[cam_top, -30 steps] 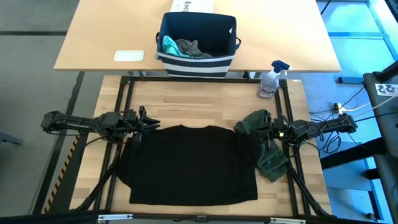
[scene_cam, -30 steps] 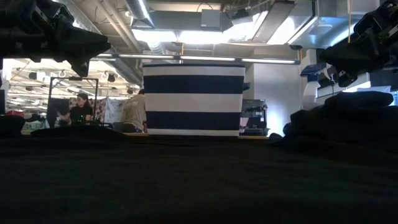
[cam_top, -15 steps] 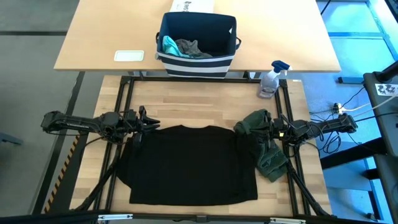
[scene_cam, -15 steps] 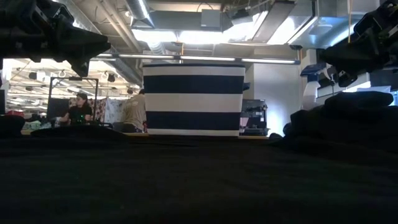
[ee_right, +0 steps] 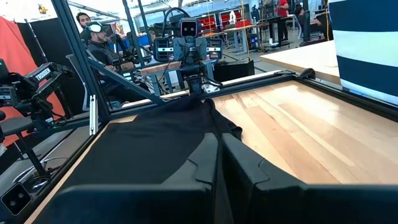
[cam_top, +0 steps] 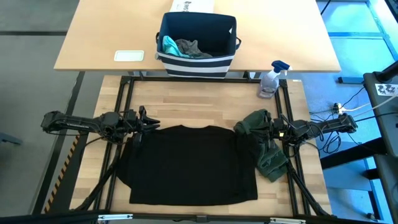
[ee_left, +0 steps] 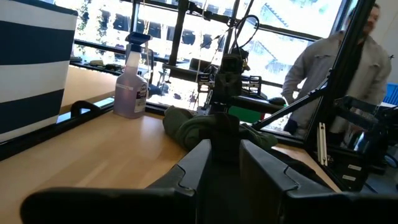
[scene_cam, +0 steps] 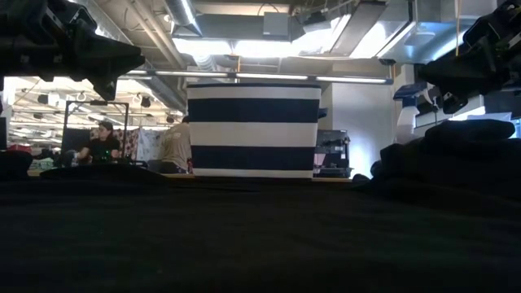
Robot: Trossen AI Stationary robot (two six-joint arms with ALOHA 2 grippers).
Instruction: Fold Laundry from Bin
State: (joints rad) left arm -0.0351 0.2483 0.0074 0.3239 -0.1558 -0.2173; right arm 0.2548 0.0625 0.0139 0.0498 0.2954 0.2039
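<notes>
A large black T-shirt [cam_top: 186,165] lies spread flat on the wooden table. An olive-green piece [cam_top: 264,152] lies bunched at its right side. The navy bin with white stripes [cam_top: 198,43] stands on the far table, with a teal piece [cam_top: 168,45] and a grey piece [cam_top: 189,48] inside. My left gripper [cam_top: 154,124] hovers level above the shirt's far left corner. Its fingers stand a little apart [ee_left: 225,155] with nothing between them. My right gripper [cam_top: 250,129] hovers level above the olive piece, shut [ee_right: 219,149]. In the low view both grippers hang clear of the cloth.
A spray bottle [cam_top: 270,81] stands at the far right corner of the work table. A white card [cam_top: 129,56] and a white printed box [cam_top: 193,5] lie on the far table. Black frame rails [cam_top: 121,99] border the table. People stand in the room beyond [scene_cam: 102,146].
</notes>
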